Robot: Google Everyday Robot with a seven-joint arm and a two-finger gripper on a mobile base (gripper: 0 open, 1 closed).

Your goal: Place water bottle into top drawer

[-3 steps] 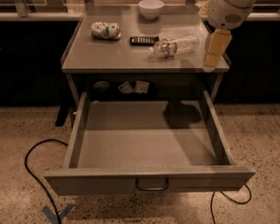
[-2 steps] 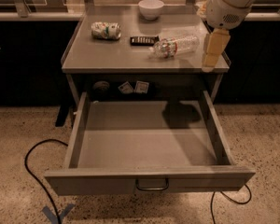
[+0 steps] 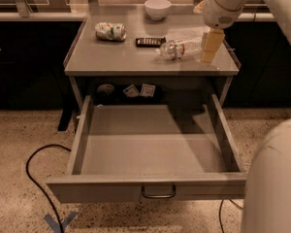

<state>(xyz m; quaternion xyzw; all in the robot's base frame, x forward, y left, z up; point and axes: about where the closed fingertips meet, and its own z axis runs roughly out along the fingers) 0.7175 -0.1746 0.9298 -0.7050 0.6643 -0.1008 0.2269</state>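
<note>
The water bottle [image 3: 180, 47] lies on its side on the right part of the grey tabletop [image 3: 116, 57], cap toward the left. My gripper [image 3: 208, 48] slants down from the white wrist at the bottle's right end, touching or very close to it. The top drawer [image 3: 150, 191] is pulled fully out below the tabletop. Its inside is bare and its loop handle [image 3: 158, 193] faces the camera.
A crushed white-green can [image 3: 110, 31], a dark remote-like thing [image 3: 150, 41] and a white bowl [image 3: 157, 8] are on the tabletop. Small items [image 3: 139, 90] sit on the shelf behind the drawer. A black cable [image 3: 36, 178] runs over the floor at left. My arm's shell [image 3: 274, 178] fills the lower right.
My gripper has moved a little to the left, closer to the bottle's right end. The bottle and the drawer have not moved. Part of my arm now shows at lower right.
</note>
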